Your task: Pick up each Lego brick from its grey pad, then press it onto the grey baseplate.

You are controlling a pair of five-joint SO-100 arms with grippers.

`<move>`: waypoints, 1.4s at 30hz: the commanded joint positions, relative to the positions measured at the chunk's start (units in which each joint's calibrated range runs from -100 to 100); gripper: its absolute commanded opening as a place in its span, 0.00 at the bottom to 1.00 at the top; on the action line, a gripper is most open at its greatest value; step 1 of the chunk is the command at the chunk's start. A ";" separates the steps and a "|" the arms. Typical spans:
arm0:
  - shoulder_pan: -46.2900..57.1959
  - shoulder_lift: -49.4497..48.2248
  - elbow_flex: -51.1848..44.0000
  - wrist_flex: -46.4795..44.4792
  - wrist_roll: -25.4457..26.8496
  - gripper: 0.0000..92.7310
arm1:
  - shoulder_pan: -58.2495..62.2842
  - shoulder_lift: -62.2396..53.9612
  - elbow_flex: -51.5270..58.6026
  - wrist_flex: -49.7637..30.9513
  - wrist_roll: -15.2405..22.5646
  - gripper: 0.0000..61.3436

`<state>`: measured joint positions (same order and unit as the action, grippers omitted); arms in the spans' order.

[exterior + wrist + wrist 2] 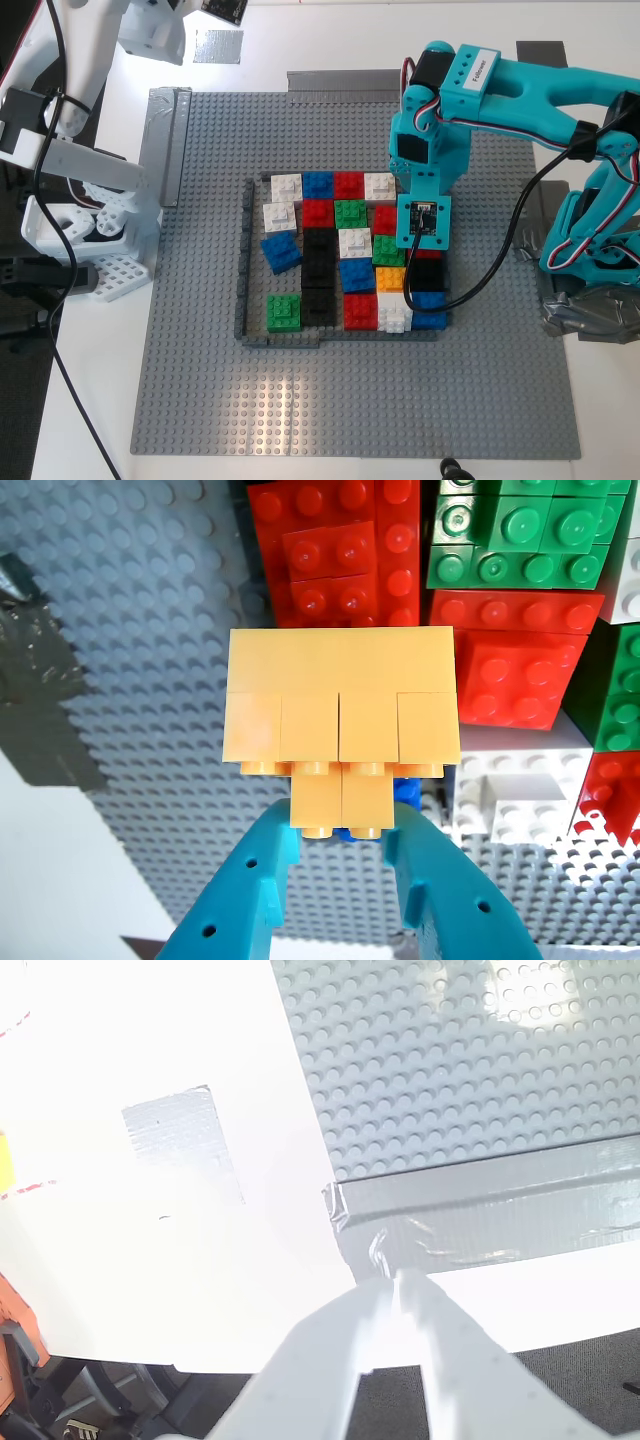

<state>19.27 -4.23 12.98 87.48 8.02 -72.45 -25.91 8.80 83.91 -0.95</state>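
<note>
— What is my first pincer (340, 832) doing?

— Its two teal jaws are clamped on the orange-yellow brick (340, 710), one on each side of the brick's narrow end. The first wrist view shows the brick filling the gap between them, with no space left over.

— And where is that brick?

— Inside the dark-grey frame (243, 270) on the grey baseplate (200, 400), on the side of the frame toward the exterior view's right. There it is hidden beneath the teal arm (520, 85). I cannot tell whether it is seated on the studs or just above them.

— What lies around it?

— Red, green, white, blue and black bricks packed in the frame. One bright green brick (283, 312) stands apart near the frame's corner at the exterior view's lower left.

— My second pincer (397, 1285)?

— Its white tips are together with nothing between them. It hangs over the white worktop (150, 1290), close to a shiny duct-tape strip (480, 1220) along the baseplate's edge. A grey pad (180, 1140) lies bare on the worktop nearby, and it shows at the exterior view's top too (218, 45).
</note>
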 commanded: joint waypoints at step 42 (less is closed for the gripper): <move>-0.30 -1.95 0.43 -2.61 -1.55 0.00 | 0.53 2.73 -2.62 -0.10 -0.59 0.00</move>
<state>18.98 -4.23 13.56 84.00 6.04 -71.36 -20.29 6.29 83.91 -1.44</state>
